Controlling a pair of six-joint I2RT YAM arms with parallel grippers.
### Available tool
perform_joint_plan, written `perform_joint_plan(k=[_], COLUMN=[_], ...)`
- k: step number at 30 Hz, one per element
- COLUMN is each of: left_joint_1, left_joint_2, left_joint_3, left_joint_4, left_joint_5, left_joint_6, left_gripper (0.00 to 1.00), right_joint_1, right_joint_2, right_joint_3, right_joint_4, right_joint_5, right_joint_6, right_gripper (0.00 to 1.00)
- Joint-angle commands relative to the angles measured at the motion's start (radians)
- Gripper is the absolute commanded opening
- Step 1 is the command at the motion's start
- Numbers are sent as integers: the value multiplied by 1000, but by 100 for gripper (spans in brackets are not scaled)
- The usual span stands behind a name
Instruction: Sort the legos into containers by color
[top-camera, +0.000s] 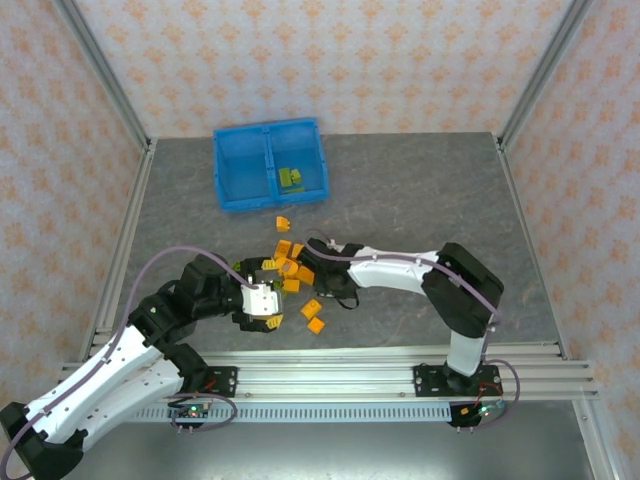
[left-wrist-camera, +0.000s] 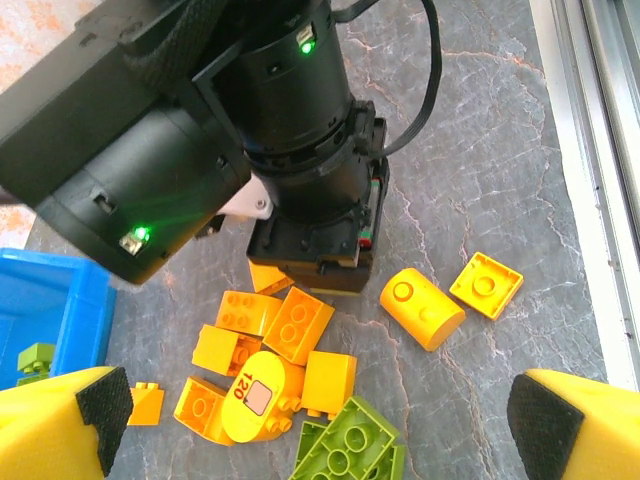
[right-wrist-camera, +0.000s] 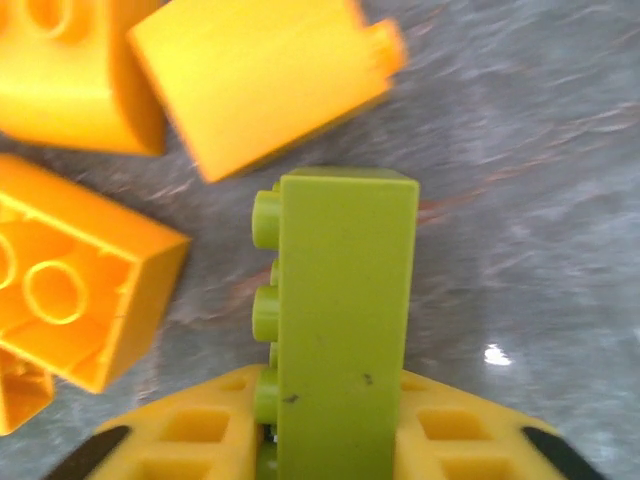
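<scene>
A heap of orange legos (top-camera: 288, 265) lies mid-table. My right gripper (top-camera: 318, 262) is down at that heap. Its yellow fingers (right-wrist-camera: 190, 440) are shut on a long lime-green lego (right-wrist-camera: 345, 320), held on edge with the studs facing left. Orange legos (right-wrist-camera: 70, 280) lie just beside it on the left. My left gripper (left-wrist-camera: 322, 420) hangs open above the heap's near side, over green legos (left-wrist-camera: 345, 445) and an orange piece marked 120 (left-wrist-camera: 258, 395), holding nothing. The containers are the two halves of a blue bin (top-camera: 222, 170); green legos (top-camera: 292, 177) lie in its right half.
A single orange lego (top-camera: 283, 222) lies between the bin and the heap. Two more orange ones (top-camera: 313, 316) sit toward the near edge. In the left wrist view the right arm's black wrist (left-wrist-camera: 315, 235) stands over the far side of the heap. A metal rail (top-camera: 400, 360) runs along the near edge.
</scene>
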Motion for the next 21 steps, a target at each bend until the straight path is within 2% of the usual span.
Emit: perform_joint_plan(k=[1, 3, 8, 10, 12, 14, 16, 21], left_joint_1=[-4, -4, -4, -3, -2, -2, -2, -1], left_joint_2=[-16, -21, -38, -44, -40, -23, 6, 47], left_joint_3=[-12, -14, -15, -18, -11, 15, 62, 110], left_joint_4=[16, 18, 40, 100, 175, 215, 191, 160], left_joint_5=[19, 18, 3, -58, -171, -310, -404, -495], left_joint_6=[6, 5, -10, -100, -257, -395, -461, -524], left_gripper=[100, 100, 100, 100, 100, 100, 100, 100], right_joint_1=[-2, -2, -1, -2, -15, -42, -81, -181], right_joint_2=[-106, -151, -207, -209, -182, -119, -22, 285], right_joint_3=[-30, -23, 110, 177, 245, 335, 455, 818], right_joint_4=[-41, -41, -53, -5, 47, 82, 92, 50], right_joint_5=[138, 179, 217, 215, 205, 184, 188, 195], right_joint_6=[-8, -48, -273, -356, -414, -455, -488, -543], right_gripper=[22, 22, 23, 23, 23, 23, 23, 23])
